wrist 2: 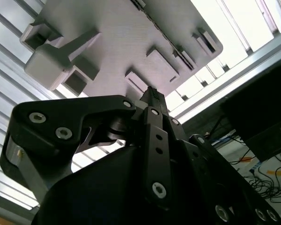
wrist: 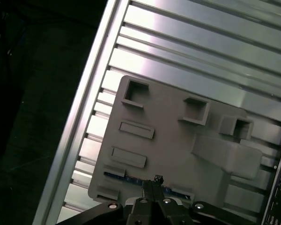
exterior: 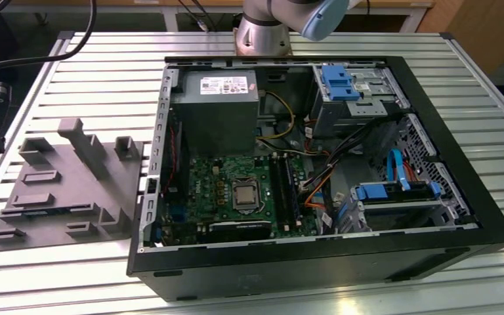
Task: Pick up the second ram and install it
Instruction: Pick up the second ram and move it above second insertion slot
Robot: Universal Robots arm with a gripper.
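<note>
The second ram (wrist: 124, 177) is a dark strip with a bluish edge. It lies in a long slot of the grey fixture plate (wrist: 173, 136) in the first wrist view, and the fingers partly cover it. My gripper (wrist: 155, 180) hangs well above that slot with its fingertips pressed together, shut, and nothing between them. In the second wrist view the gripper (wrist 2: 151, 93) points at the same plate (wrist 2: 122, 42). In the exterior view the plate (exterior: 68, 190) sits to the left of the open computer case, whose black memory slots (exterior: 283, 187) run along the green motherboard (exterior: 226, 177).
The open black computer case (exterior: 462, 230) holds a grey power supply (exterior: 215, 98), blue drive brackets (exterior: 340, 82) and loose cables (exterior: 317, 190). Everything rests on a ribbed aluminium table (exterior: 103, 72). The fixture plate carries raised blocks (exterior: 81, 141). The arm's base (exterior: 262, 33) stands behind the case.
</note>
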